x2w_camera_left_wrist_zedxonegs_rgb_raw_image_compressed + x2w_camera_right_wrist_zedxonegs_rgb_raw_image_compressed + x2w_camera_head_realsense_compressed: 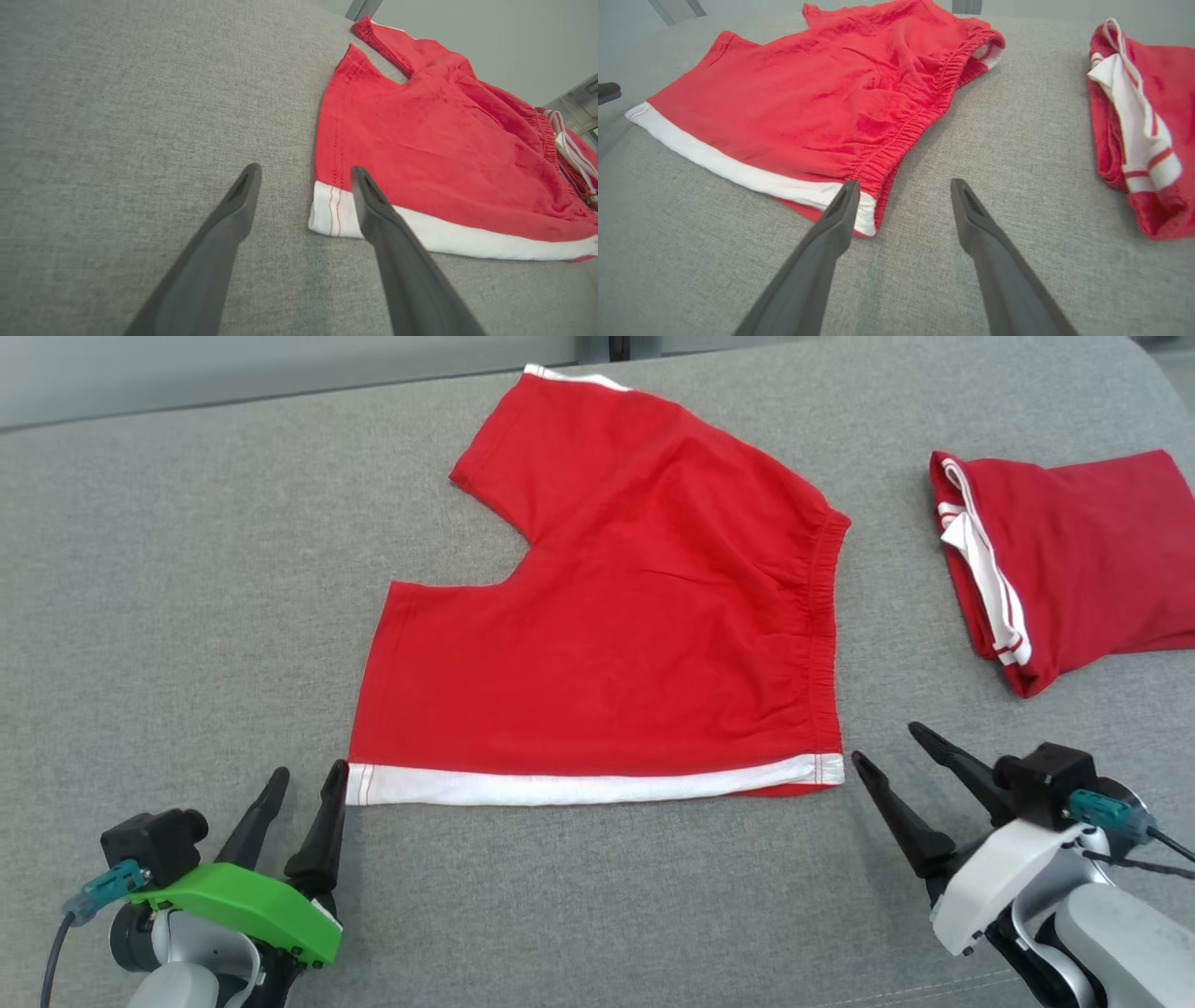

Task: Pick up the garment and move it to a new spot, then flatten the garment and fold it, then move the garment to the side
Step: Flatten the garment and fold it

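On the grey fabric surface I see the red shorts lying flat at the centre. My left gripper and right gripper are spread wide and empty at the shorts' near corners.

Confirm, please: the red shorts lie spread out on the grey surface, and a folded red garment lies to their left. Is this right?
Not quite. The folded red garment lies to the right of the red shorts, not their left, as the head view shows. The shorts do lie spread out on the grey surface.
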